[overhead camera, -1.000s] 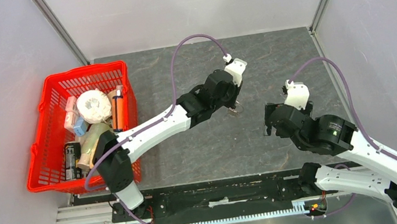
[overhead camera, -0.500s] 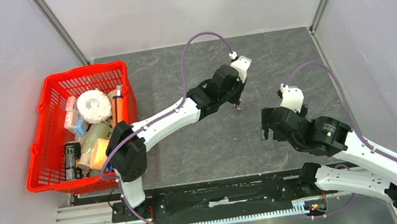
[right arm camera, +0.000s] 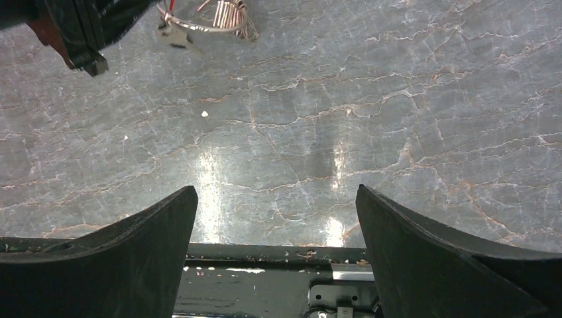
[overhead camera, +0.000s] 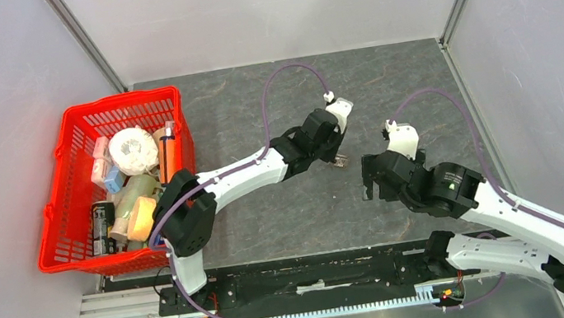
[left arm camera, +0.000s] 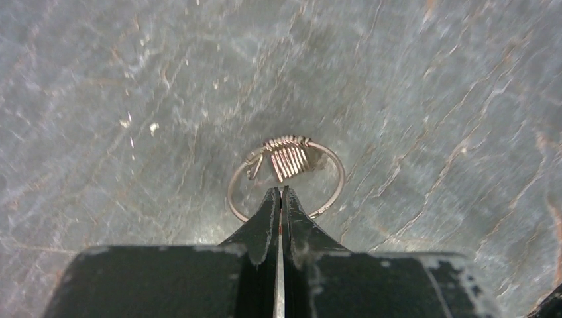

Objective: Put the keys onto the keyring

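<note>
Grey tabletop (overhead camera: 269, 211): L pincer (left arm camera: 280, 192) clamps keyring (left arm camera: 342, 177), R pincer (right arm camera: 275, 189) gapes.

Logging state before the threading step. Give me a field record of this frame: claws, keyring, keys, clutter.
left claw: shut, pinching the keyring's near edge
right claw: wide open, holding nothing, apart from the ring
keyring: thin wire loop in the left claw's pinch, above the table
keys: bunched at the ring's far side; count unclear
table: grey marbled top
basket: red, at the table's left edge, packed with items, clear of the right arm only
</note>
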Controlling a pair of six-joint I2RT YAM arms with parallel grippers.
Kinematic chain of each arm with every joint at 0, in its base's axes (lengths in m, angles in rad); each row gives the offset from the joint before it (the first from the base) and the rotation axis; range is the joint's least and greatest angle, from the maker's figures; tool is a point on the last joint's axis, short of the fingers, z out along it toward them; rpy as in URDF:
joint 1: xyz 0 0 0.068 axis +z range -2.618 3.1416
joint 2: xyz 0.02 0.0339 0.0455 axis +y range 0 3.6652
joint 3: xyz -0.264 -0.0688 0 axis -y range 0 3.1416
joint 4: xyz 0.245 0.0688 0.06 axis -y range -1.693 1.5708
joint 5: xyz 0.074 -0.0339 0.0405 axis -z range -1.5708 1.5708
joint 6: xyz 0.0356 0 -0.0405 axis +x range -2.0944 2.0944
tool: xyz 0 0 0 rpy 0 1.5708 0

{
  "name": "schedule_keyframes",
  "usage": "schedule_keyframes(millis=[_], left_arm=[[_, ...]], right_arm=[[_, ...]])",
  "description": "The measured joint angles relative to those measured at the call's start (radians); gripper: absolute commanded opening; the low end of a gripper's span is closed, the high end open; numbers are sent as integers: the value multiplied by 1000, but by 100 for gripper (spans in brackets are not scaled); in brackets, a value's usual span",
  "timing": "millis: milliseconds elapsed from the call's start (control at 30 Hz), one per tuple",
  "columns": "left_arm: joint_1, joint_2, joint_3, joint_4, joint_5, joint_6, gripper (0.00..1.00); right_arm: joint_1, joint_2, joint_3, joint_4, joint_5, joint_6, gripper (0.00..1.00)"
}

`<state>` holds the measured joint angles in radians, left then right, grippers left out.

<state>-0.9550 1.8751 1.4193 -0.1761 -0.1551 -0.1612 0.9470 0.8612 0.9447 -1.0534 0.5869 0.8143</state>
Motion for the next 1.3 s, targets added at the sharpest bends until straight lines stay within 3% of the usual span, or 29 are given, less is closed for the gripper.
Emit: schedule_keyframes(millis=[467, 633, 767, 1233, 1300], left_arm=[[0, -6, -179, 33, -1, -51, 4], [0, -19, -193, 37, -1, -63, 37], [0, -49, -216, 45, -6, -74, 51], [0, -290, -295, 46, -25, -80, 63], [0, -336, -307, 47, -24, -80, 71]], right_arm=[[0, 21, -12, 17, -16, 1, 97], [0, 21, -21, 18, -23, 1, 97], [0, 21, -21, 20, -23, 1, 97], [0, 32, -18, 21, -2, -34, 97], [0, 29, -10, 21, 8, -44, 97]])
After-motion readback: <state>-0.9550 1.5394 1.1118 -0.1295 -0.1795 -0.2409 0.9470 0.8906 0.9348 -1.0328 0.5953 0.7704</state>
